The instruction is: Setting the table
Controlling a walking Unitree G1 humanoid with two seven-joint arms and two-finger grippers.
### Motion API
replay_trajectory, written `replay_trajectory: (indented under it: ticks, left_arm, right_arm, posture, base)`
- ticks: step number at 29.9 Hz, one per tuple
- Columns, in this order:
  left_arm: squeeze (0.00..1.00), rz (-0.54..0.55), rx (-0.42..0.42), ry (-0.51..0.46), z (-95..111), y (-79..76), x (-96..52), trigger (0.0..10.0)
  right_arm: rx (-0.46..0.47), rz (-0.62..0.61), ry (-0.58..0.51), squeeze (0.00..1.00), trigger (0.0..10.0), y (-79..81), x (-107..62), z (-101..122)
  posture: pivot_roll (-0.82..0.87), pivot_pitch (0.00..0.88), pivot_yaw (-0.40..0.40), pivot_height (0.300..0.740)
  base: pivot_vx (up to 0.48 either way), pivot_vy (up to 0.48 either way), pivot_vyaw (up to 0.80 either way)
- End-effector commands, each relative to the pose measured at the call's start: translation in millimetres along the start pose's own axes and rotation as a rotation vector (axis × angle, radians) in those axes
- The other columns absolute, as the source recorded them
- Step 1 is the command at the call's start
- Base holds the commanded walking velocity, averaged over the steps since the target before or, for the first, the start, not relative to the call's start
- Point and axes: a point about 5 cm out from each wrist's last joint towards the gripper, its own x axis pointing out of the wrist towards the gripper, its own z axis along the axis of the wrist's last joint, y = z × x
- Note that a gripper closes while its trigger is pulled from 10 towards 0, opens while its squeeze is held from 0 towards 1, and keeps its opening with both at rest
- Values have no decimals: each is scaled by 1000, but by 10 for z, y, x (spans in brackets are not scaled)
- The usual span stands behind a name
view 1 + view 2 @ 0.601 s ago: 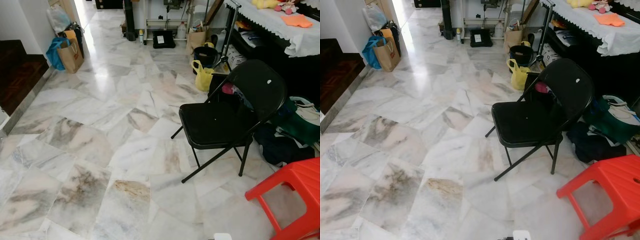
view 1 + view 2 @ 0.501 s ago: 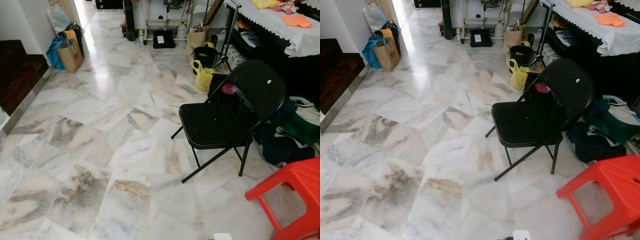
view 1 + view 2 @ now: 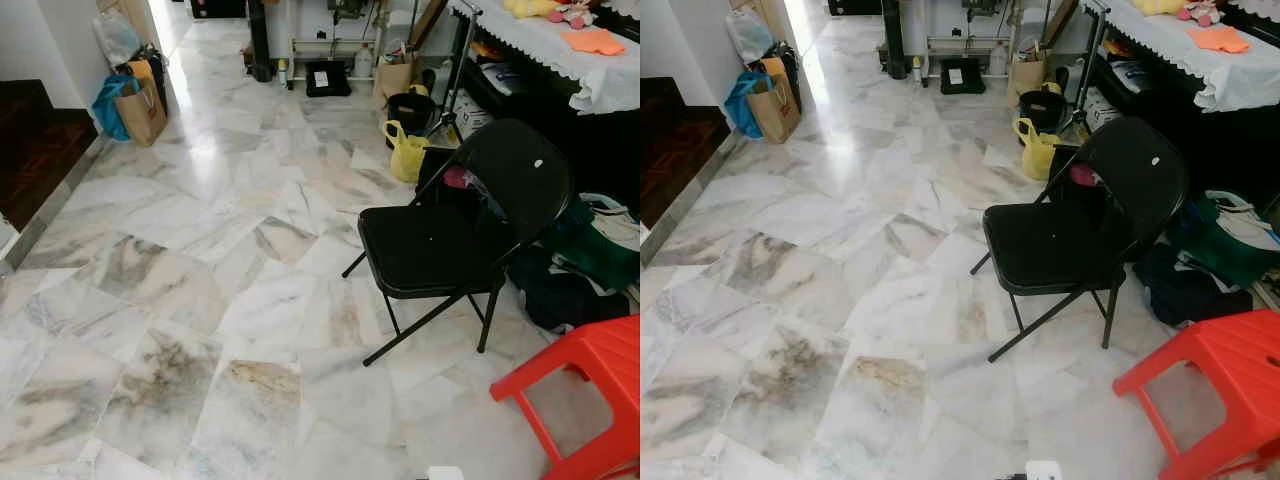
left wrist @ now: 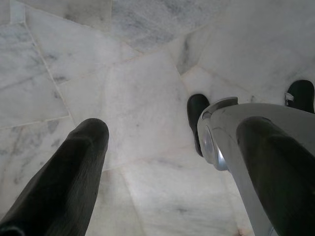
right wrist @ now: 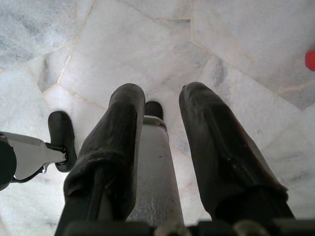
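Table (image 3: 600, 85), or what reads as one, stands at the far right of the head views, well apart from the robot. It is a dark piece of furniture under a white lace-edged cloth, and it carries an orange cloth (image 3: 595, 40) and soft toys (image 3: 545, 8). No tableware can be made out on it. Compared with the pictures from half a second earlier, almost nothing has changed. The black folding chair (image 3: 460, 230), red plastic stool (image 3: 590, 390), yellow bag (image 3: 405, 150) and brown paper bag (image 3: 143, 108) sit at practically the same places in the frame. The camera has therefore barely moved, and the robot is judged to be standing or only creeping forward. Left gripper (image 4: 172, 132) hangs beside the robot's own silver leg (image 4: 221, 132), pointing down at the marble floor (image 3: 200, 250). Its fingers are spread wide with nothing between them. Right gripper (image 5: 161, 93) likewise points at the floor. Its fingers stand parted by a narrow gap and hold nothing. For the task, this indicates an early stage: no item is in hand and no dishes or cutlery have been located. The next move probably requires finding the tableware or approaching the table. The chair and stool stand between the robot and the table, so a route around them is needed to avoid a collision.
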Motion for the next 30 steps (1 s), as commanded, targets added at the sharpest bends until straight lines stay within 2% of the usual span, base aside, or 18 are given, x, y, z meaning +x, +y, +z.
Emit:
replay_trajectory:
  ticks: [1, 23, 30]
  left_arm:
    - [0, -25, -113, -40, 377, 122, 85, 10000]
    - [0, -29, -115, -35, 350, 105, 82, 10000]
    - [0, -26, -118, -40, 368, 108, 85, 10000]
  right_arm:
    - [235, -13, -86, 0, 10000, -374, 38, 419]
    - [227, -21, -76, 0, 10000, -384, 36, 402]
    - [213, -13, -69, 0, 10000, -380, 39, 412]
  posture:
    - [1, 92, -1, 740]
    - [5, 42, 5, 740]
    - [9, 61, 5, 740]
  base:
    - [0, 0, 0]
    - [0, 0, 0]
    - [0, 0, -725]
